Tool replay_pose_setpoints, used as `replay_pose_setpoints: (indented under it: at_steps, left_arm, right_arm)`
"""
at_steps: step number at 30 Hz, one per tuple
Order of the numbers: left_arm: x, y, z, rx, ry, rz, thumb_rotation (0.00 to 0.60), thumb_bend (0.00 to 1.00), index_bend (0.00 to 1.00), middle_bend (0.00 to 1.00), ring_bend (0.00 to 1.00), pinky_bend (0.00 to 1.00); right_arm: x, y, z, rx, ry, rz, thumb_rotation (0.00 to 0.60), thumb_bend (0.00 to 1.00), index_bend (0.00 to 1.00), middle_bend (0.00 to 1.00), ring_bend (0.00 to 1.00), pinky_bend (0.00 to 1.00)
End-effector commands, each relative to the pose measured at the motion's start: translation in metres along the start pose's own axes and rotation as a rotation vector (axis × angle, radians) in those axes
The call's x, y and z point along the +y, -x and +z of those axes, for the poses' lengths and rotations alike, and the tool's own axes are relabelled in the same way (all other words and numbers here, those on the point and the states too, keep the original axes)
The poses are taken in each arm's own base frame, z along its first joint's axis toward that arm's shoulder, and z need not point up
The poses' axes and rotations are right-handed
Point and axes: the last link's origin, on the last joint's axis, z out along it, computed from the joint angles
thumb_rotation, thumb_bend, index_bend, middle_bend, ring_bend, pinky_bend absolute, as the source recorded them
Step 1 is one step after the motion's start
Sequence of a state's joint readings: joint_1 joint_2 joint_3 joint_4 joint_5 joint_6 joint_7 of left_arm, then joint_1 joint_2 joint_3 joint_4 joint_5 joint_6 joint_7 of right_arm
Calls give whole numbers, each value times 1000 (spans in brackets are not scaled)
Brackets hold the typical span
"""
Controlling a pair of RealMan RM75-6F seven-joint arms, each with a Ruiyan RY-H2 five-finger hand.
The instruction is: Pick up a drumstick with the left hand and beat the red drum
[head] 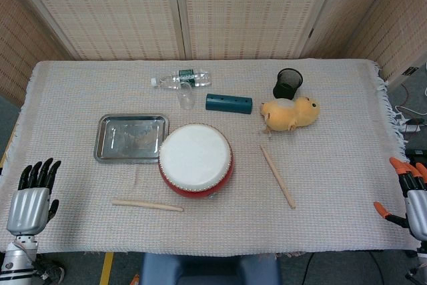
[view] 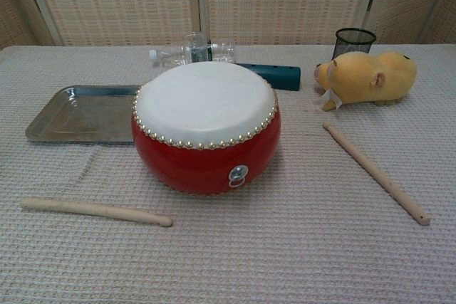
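Observation:
The red drum [head: 195,162] [view: 206,127] with a white skin stands in the middle of the table. One wooden drumstick [head: 147,204] [view: 96,211] lies flat in front of it to the left. A second drumstick [head: 277,176] [view: 375,171] lies slanted on the drum's right. My left hand [head: 32,197] hovers at the table's near left corner, fingers apart and empty, well left of the nearer stick. My right hand [head: 409,195] shows at the right edge, off the cloth, holding nothing. Neither hand appears in the chest view.
A steel tray [head: 131,137] [view: 84,113] lies left of the drum. Behind it are a clear glass [head: 186,97], a lying water bottle [head: 180,79], a teal tube [head: 229,103], a black mesh cup [head: 287,83] and a yellow plush toy [head: 290,113] [view: 368,77].

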State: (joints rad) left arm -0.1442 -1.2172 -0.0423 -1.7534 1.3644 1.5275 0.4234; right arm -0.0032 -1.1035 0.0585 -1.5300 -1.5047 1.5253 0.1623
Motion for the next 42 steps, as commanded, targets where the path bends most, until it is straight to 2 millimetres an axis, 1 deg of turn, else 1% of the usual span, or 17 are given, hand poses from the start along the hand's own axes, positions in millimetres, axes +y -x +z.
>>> replay_pose_setpoints:
  at_steps: [1, 9, 12, 16, 19, 21, 22, 24, 25, 32, 38, 42]
  left_arm:
    - [0, 0, 1, 9, -5, 2, 600, 285, 97, 41, 0, 16]
    - [-1, 1, 1, 22, -16, -6, 600, 286, 124, 59, 2, 21]
    - [0, 1, 0, 32, -8, -17, 600, 287, 152, 78, 19, 24]
    - [5, 2, 1, 30, 32, -63, 600, 295, 239, 125, 66, 39]
    - [6, 3, 1, 25, 45, -76, 600, 319, 289, 144, 83, 48]
    - [15, 5, 3, -6, 95, -131, 600, 356, 341, 161, 96, 61]
    - [22, 7, 4, -31, 132, -158, 600, 373, 363, 168, 102, 70]
    - [42, 16, 8, -102, 226, -193, 600, 382, 387, 177, 110, 81]
    - [48, 20, 10, -122, 248, -197, 600, 382, 395, 181, 114, 82]
    - [90, 44, 19, -251, 372, -209, 600, 369, 400, 182, 115, 78]
    - [116, 66, 25, -322, 411, -162, 600, 342, 396, 176, 89, 63]
    - [125, 78, 25, -347, 403, -120, 600, 336, 392, 161, 67, 57]
  right_arm:
    - [-1, 1, 4, -8, -1, 5, 600, 194, 0, 101, 0, 13]
    - [-3, 0, 7, -8, -11, 22, 600, 195, 0, 102, 0, 13]
    - [-3, -3, 6, 2, -14, 25, 600, 194, 0, 102, 0, 13]
    - [-4, -6, 5, 14, -26, 27, 600, 195, 0, 101, 0, 13]
    - [-5, -7, 5, 15, -29, 28, 600, 194, 0, 101, 0, 13]
    - [-6, -9, 5, 20, -39, 27, 600, 194, 0, 101, 0, 13]
    - [-7, -10, 6, 22, -45, 27, 600, 194, 0, 101, 0, 13]
    - [-8, -11, 6, 23, -56, 32, 600, 194, 0, 101, 0, 13]
    - [-8, -11, 6, 22, -58, 33, 600, 194, 0, 101, 0, 13]
    - [-6, -12, 4, 22, -54, 42, 600, 194, 0, 101, 0, 13]
    - [-3, -13, 1, 25, -44, 45, 600, 194, 0, 101, 0, 13]
    - [-2, -14, -1, 27, -38, 45, 600, 194, 0, 102, 0, 13]
